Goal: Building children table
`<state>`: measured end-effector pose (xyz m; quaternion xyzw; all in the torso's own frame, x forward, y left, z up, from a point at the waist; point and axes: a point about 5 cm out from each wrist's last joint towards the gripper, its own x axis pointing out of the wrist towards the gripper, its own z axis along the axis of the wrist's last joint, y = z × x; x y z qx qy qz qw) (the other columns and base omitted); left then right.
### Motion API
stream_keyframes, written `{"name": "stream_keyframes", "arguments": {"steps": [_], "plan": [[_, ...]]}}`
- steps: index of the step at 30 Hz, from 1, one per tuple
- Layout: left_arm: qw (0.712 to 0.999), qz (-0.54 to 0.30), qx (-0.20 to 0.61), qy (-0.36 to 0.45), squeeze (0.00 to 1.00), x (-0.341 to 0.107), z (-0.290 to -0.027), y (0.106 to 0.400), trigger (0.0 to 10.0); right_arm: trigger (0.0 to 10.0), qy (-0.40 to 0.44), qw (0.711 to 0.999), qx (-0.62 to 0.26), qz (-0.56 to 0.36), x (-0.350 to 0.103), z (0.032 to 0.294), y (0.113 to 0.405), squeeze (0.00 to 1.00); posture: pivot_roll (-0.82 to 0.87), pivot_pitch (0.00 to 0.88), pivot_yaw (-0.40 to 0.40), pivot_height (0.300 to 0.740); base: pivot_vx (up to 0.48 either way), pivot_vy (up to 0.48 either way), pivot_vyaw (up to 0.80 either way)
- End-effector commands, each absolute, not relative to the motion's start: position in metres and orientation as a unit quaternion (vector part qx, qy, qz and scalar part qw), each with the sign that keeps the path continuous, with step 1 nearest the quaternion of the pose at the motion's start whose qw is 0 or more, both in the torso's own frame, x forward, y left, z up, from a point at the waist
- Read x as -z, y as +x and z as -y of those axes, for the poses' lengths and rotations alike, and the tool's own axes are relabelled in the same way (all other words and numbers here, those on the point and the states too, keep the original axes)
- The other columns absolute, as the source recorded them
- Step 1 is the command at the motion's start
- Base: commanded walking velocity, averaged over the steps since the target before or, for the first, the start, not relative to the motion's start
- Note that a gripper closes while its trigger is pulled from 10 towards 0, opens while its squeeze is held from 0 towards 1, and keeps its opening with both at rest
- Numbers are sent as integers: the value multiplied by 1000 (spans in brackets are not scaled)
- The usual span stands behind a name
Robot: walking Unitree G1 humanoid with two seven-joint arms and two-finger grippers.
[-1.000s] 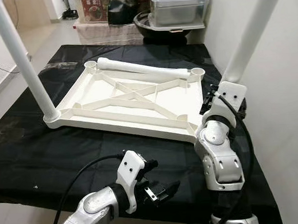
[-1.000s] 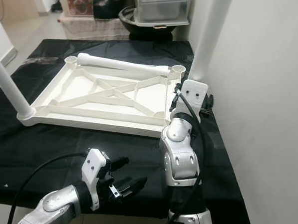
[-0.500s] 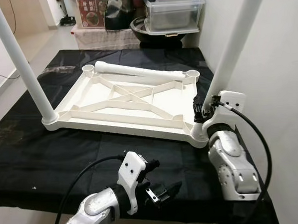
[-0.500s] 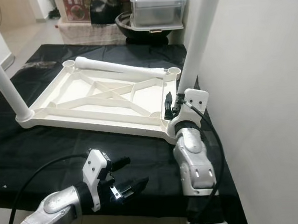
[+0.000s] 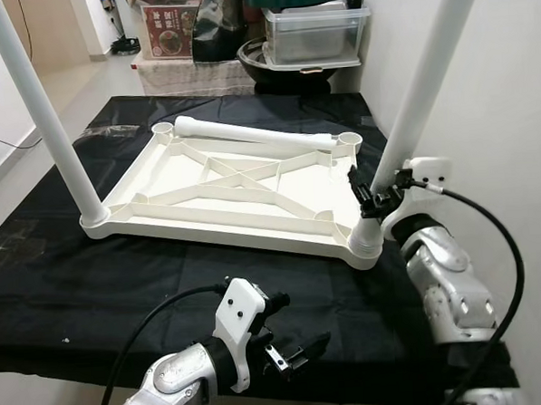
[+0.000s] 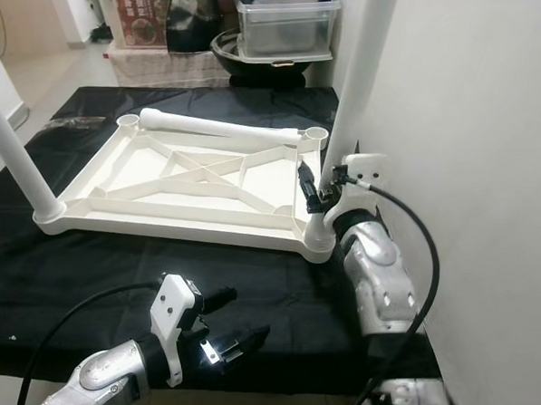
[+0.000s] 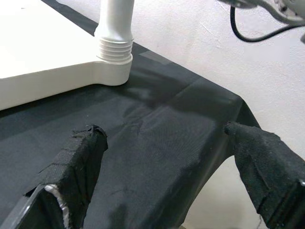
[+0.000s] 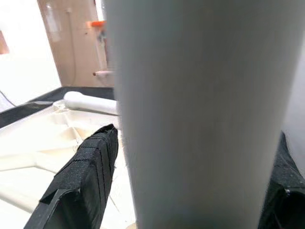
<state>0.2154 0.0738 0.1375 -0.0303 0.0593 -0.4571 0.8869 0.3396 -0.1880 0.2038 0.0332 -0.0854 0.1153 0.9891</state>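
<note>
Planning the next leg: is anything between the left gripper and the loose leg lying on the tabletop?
Yes. The upturned tabletop lies between: the left gripper hovers at the near edge, the loose leg rests along the far rim. Its raised ribs and near rim must be reached over.

Both upright legs, near-left leg [image 5: 53,123] and near-right leg [image 5: 419,90], run off the top edge; tops unseen. Right gripper [image 5: 372,200] at the near-right leg: far finger hidden behind the leg, contact not discernible. In the right wrist view that leg [image 8: 200,114] is blurred. Far clutter: box label [image 5: 165,17] too small to read; clear bin [image 5: 314,32] contents unclear.
</note>
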Motion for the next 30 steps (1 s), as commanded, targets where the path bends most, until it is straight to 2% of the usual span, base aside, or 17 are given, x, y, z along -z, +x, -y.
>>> {"name": "stream_keyframes", "arguments": {"steps": [1, 6, 11, 30], "plan": [[885, -64, 460, -32, 0, -135, -73, 214, 10000, 10000, 29, 986, -141, 85, -204, 188, 343, 0, 201, 58, -32, 740, 0, 0, 0], [885, -64, 460, -33, 0, -136, -73, 212, 10000, 10000, 25, 979, -189, 75, -208, 192, 348, 0, 207, 67, -38, 740, 0, 0, 0], [885, -66, 460, -34, 0, -137, -74, 209, 10000, 10000, 48, 957, -278, 63, -216, 199, 352, 0, 222, 82, -43, 740, 0, 0, 0], [886, -71, 458, -34, 0, -139, -77, 203, 10000, 10000, 39, 916, -398, 17, -214, 208, 364, 0, 239, 99, -47, 740, 0, 0, 0]]}}
